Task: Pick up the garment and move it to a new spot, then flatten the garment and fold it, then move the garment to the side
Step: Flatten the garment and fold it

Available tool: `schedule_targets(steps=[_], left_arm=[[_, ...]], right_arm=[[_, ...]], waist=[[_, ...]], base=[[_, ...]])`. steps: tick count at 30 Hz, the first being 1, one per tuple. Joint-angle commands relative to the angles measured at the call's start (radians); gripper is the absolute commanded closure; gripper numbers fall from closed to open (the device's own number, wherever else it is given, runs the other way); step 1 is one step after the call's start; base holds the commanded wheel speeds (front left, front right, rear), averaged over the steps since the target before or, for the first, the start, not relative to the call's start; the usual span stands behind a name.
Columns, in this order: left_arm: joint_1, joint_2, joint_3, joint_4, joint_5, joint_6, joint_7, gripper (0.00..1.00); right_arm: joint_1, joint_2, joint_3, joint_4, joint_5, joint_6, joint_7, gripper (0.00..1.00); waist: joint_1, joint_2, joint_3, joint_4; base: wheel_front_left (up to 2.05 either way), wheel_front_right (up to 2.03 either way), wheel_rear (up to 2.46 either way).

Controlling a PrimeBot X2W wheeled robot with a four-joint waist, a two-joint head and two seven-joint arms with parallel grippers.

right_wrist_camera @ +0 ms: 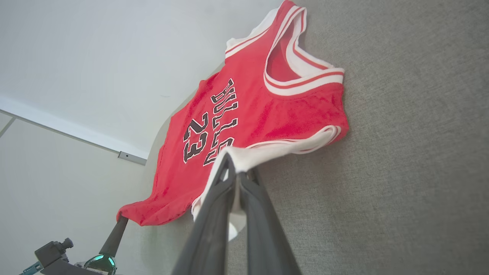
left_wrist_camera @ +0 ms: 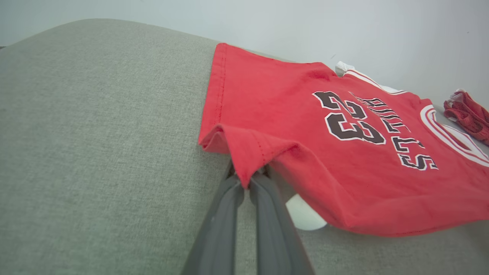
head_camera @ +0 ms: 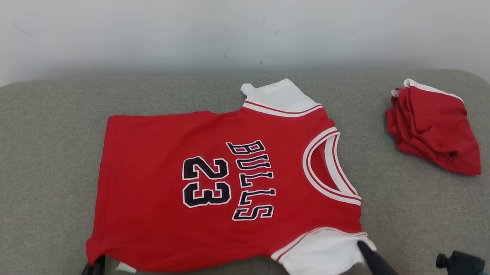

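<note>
The red jersey [head_camera: 210, 185] lies spread on the grey cushion [head_camera: 41, 166], collar to the right. The left gripper [left_wrist_camera: 247, 181] has its jaws pinched on the near-left hem corner, lifting it slightly. The right gripper [right_wrist_camera: 237, 172] grips the near white sleeve the same way. A folded red garment [head_camera: 433, 129] sits far right, well apart.

"bulls" and "23" in black, white-edged letters on the red jersey [head_camera: 226, 186]

Bare grey cushion [head_camera: 41, 166] left of jersey [head_camera: 166, 150], folded red pile [head_camera: 433, 129] occupying far right, wall [head_camera: 192, 27] close behind
</note>
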Motion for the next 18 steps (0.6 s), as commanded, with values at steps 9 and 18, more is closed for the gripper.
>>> schedule_targets(steps=[9,18], left_arm=[[-0.107,0.042,-0.01,0.023,-0.009,-0.023,0.058,1.0],[-0.264,0.11,-0.037,0.139,0.001,-0.056,0.133,1.0]], right_arm=[[-0.162,0.07,-0.067,0.091,-0.037,0.001,0.076,1.0],[-0.401,0.125,-0.056,0.284,-0.042,0.001,0.151,1.0]], waist=[[0.0,0.0,0.01,-0.017],[0.0,0.0,0.045,-0.036]], base=[[0.0,0.0,0.0],[0.0,0.0,0.0]])
